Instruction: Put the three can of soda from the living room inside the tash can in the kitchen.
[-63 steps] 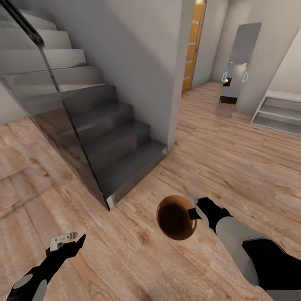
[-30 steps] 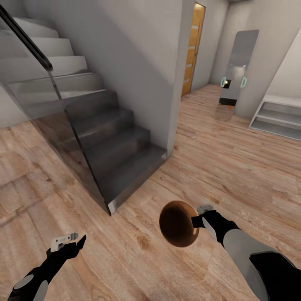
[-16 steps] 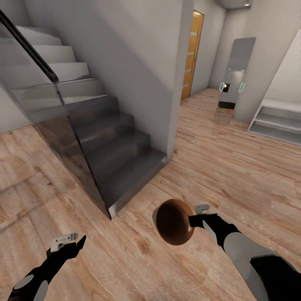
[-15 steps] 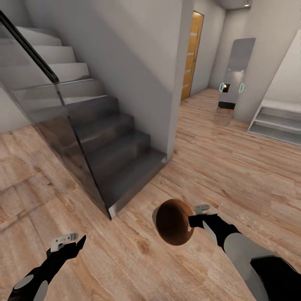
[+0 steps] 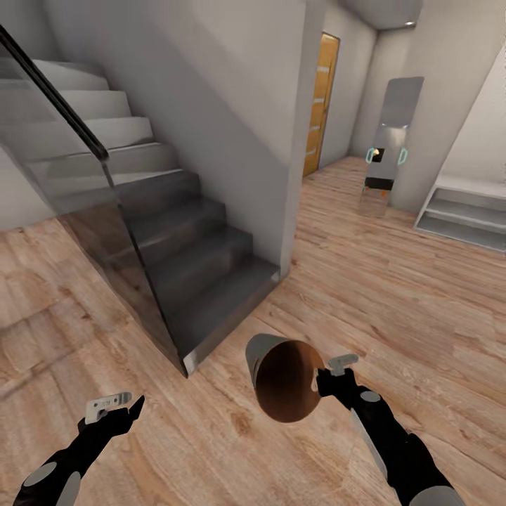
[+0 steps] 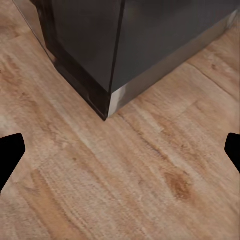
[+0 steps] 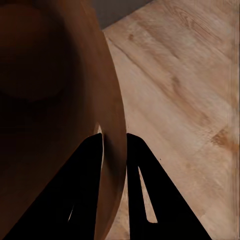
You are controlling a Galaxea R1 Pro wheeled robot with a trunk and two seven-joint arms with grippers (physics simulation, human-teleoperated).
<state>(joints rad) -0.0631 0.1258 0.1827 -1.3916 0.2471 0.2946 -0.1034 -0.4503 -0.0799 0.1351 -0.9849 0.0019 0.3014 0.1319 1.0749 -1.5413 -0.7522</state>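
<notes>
Right gripper (image 5: pixel 322 383) pinches rim of tilted trash can (image 5: pixel 281 379) above wood floor (image 5: pixel 393 295). Left gripper (image 5: pixel 116 406) spread, empty. Staircase (image 5: pixel 190 246) ahead-left.

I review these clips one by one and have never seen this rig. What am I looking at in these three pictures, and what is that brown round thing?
It is a simulated wheeled robot with two arms. The large picture comes from its head camera, looking down over both arms at a wood floor beside a dark staircase. The other two come from cameras near each claw. The brown round thing is a small trash bin, tipped so you look into its copper-brown inside. The right claw pinches its rim, one finger inside and one outside. The left claw is open and holds nothing; its camera looks at the floor and the stair's bottom corner. No soda cans are visible here.
</notes>
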